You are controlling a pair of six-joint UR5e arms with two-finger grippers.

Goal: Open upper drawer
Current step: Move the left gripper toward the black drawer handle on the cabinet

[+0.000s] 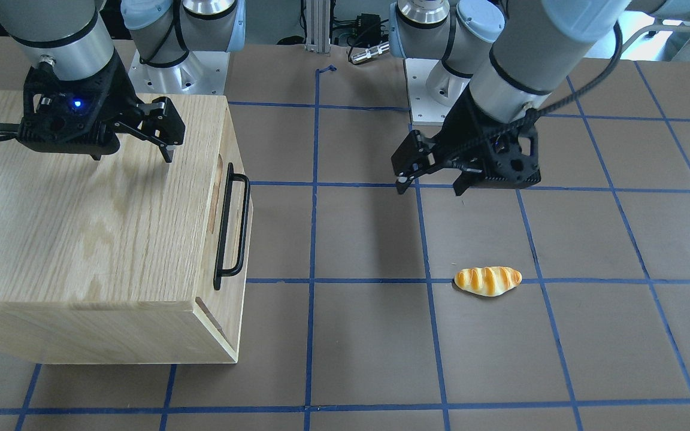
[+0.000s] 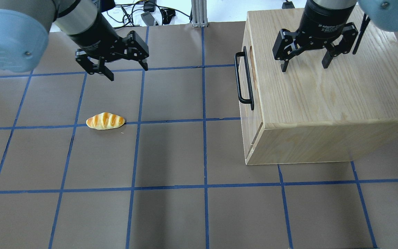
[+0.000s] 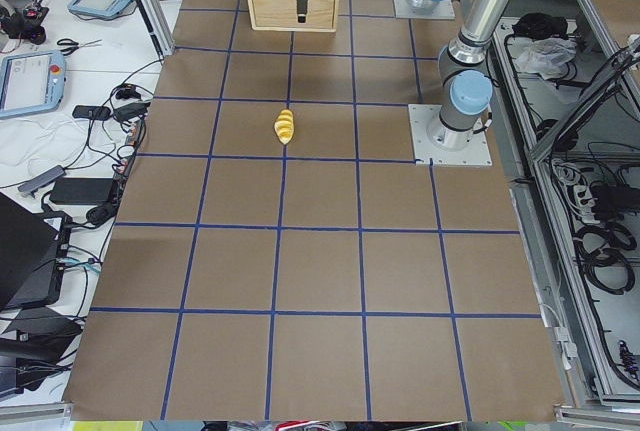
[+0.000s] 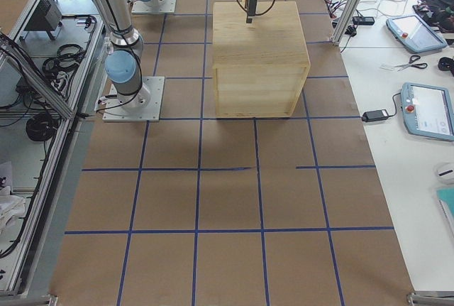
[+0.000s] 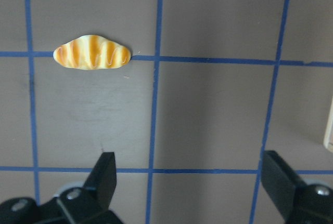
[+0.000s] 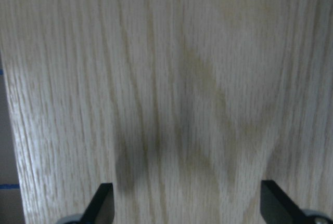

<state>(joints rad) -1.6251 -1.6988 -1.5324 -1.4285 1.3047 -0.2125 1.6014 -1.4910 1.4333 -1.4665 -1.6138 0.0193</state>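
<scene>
The upper drawer [image 2: 248, 74] is shut in the oak cabinet [image 2: 323, 97]. Only its narrow front with the black bar handle [image 2: 244, 77] shows, facing the table's middle. The handle also shows in the front-facing view [image 1: 231, 227]. My right gripper [image 2: 304, 65] is open and empty, pointing down just above the cabinet's top, behind the handle. It also shows in the front-facing view [image 1: 133, 157], and its wrist view shows only oak grain [image 6: 171, 78]. My left gripper [image 2: 128, 72] is open and empty above the table, far from the cabinet.
A toy bread loaf [image 2: 105, 121] lies on the brown mat near my left gripper and shows in the left wrist view [image 5: 92, 52]. Blue tape lines grid the table [image 2: 171, 155]. The arm bases and cables stand along the far edge.
</scene>
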